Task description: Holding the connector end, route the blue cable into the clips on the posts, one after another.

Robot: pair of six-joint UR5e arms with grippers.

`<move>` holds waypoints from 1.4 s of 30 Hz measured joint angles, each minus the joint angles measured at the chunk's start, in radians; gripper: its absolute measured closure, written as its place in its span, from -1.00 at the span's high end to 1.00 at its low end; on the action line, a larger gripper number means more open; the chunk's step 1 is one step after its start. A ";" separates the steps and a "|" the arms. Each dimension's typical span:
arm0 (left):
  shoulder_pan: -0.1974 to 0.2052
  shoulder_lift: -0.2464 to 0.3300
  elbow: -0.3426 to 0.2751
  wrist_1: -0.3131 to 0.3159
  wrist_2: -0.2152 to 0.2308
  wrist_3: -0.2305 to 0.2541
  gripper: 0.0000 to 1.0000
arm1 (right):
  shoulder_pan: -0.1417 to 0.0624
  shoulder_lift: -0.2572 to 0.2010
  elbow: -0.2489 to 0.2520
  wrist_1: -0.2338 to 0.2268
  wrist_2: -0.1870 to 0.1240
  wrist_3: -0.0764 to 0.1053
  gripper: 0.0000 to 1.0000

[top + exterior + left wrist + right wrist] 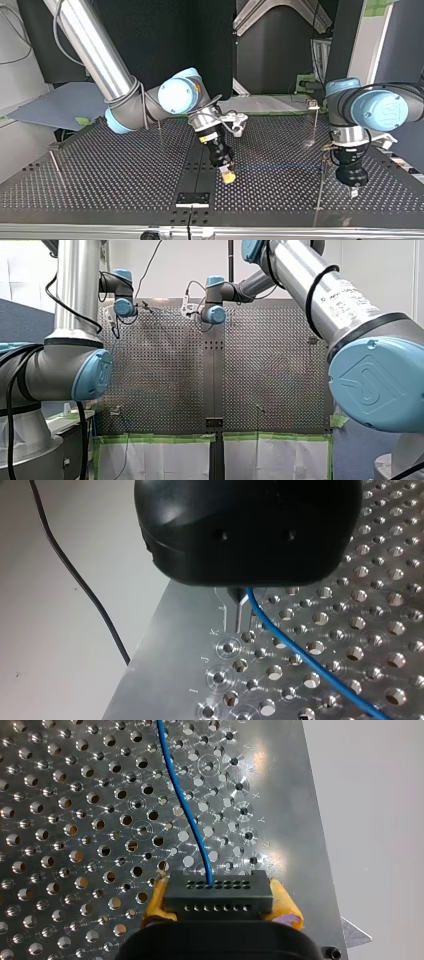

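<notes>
My right pincer (220, 904) clamps the connector (218, 892), so the cable (185, 805) trails taut. My left pincer (240, 596), closed, seems to pinch it as an anchor.

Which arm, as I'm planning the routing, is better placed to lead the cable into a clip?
Probably right: the right end effector grips the connector, cable trailing ahead. The left end effector only pinches the cable farther along.
</notes>
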 joint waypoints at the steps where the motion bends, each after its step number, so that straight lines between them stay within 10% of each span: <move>1: -0.001 0.000 0.000 0.000 0.000 0.001 -0.79 | 0.000 0.000 0.000 0.000 0.000 0.000 -1.00; 7: -0.007 0.001 0.000 -0.003 -0.004 0.018 0.31 | 0.000 0.000 0.000 0.002 -0.004 0.000 -1.00; 12: -0.011 0.001 0.000 -0.025 -0.015 0.024 0.44 | -0.001 0.000 0.000 0.004 -0.010 0.000 -1.00; 16: -0.014 0.002 0.000 -0.051 -0.019 0.019 1.00 | -0.001 0.000 0.000 0.006 -0.011 0.000 -1.00; 42: -0.056 0.120 -0.135 -0.238 -0.008 -0.066 1.00 | -0.001 0.000 0.000 0.014 -0.016 0.008 -1.00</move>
